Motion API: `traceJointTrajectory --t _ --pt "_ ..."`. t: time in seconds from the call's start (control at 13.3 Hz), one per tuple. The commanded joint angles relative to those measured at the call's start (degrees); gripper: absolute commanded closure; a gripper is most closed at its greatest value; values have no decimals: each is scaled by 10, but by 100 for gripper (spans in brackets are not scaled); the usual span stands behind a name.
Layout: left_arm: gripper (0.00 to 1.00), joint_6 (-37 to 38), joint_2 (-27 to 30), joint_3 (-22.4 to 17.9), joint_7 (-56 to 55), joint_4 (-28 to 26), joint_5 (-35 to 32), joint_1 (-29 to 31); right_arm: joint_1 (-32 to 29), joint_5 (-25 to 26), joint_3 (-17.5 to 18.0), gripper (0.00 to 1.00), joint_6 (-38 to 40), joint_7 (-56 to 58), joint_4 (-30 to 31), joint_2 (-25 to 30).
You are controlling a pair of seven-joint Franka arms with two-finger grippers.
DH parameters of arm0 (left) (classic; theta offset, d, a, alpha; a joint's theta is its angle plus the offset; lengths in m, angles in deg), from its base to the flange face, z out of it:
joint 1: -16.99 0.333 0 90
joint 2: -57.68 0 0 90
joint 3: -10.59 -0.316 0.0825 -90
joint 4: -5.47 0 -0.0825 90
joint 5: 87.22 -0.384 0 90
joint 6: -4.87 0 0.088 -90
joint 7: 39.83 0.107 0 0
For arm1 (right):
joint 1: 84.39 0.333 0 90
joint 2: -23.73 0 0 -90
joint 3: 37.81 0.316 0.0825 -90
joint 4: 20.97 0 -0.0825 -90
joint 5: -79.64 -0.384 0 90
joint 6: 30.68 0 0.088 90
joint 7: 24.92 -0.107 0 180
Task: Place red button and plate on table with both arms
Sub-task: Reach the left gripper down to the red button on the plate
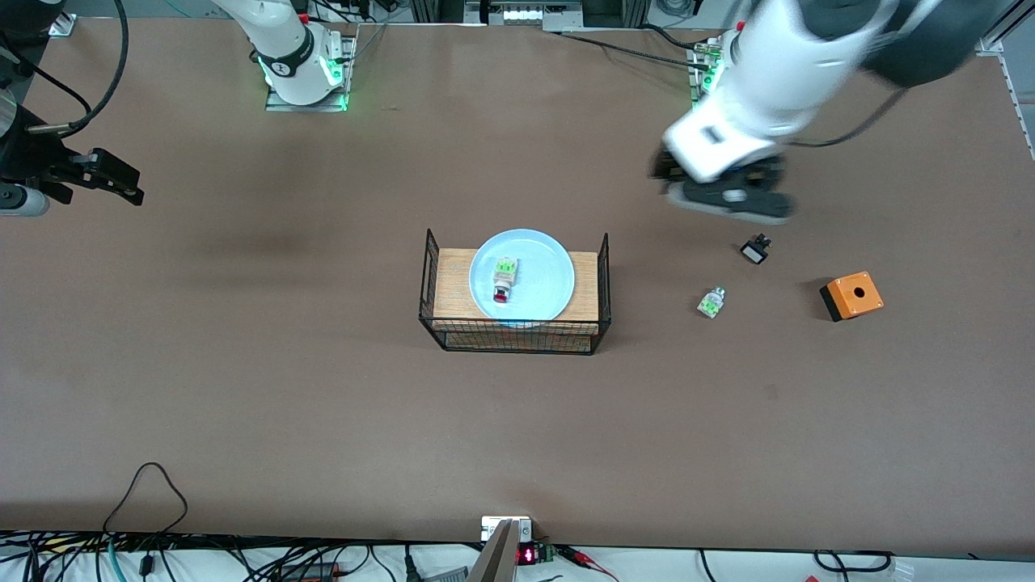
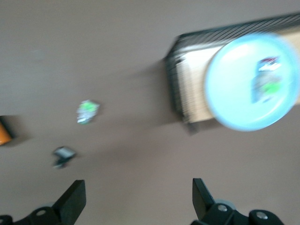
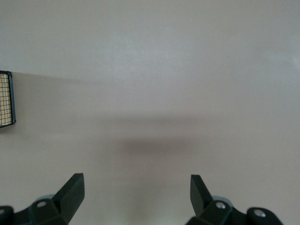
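Front view: plate (image 1: 534, 279) sits on the wooden top of a wire rack (image 1: 514, 335) mid-worktop (image 1: 242, 388). Red button (image 1: 503, 281) lies in the plate, long axis running toward the camera, red cap at the near end. Left hand (image 1: 728, 194) is up in the air over bare worktop toward the left arm's end, blurred, empty. Right hand (image 1: 97, 178) hangs over the right arm's end, well apart from the rack, empty. A black part (image 1: 755, 250), a green-and-clear piece (image 1: 711, 303) and an orange box (image 1: 851, 296) lie near the left hand; none is a target.

Left wrist view: fingers (image 2: 72, 201) spread wide, nothing between them. Rack, plate and button all in frame, so this hand already faces the targets.

Right wrist view: fingers (image 3: 70, 190) wide, nothing held. Only a rack corner (image 3: 7, 98) shows at the frame edge.

Judgement: left arm is the nearer 1 to the rack; both 2 objects are not yet off it.
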Motion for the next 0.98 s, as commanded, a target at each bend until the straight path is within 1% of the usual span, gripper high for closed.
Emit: traceJointTrajectory --t 0.0,0.08,0.23,0.38,0.45,0.6,0.68,0.75,0.9 --pt "0 -69 -77 3 -116 53 -1 -64 1 -4 -3 0 10 7 -4 3" --pt "0 -99 -94 2 -144 57 -2 -80 1 -4 -4 0 9 7 -4 4" --pt "0 -169 -136 -1 -152 60 -13 -108 0 -4 -5 0 10 7 -4 4" --pt "0 -248 -172 -1 -168 61 -68 -131 0 -3 -5 0 16 7 -4 4" --pt "0 -271 -192 -5 -187 64 -96 -143 0 -3 -5 0 18 7 -4 4" --pt "0 -278 -232 -7 -236 94 -171 -172 1 -3 -5 0 18 7 -4 5" --pt "0 -278 -253 -16 -259 105 -221 -189 1 -3 -5 0 18 7 -4 5" --pt "0 -278 -273 -20 -292 121 -257 -207 1 -3 -5 0 18 7 -4 5" --pt "0 -278 -289 -21 -327 130 -280 -213 1 -3 -5 0 18 7 -5 6"
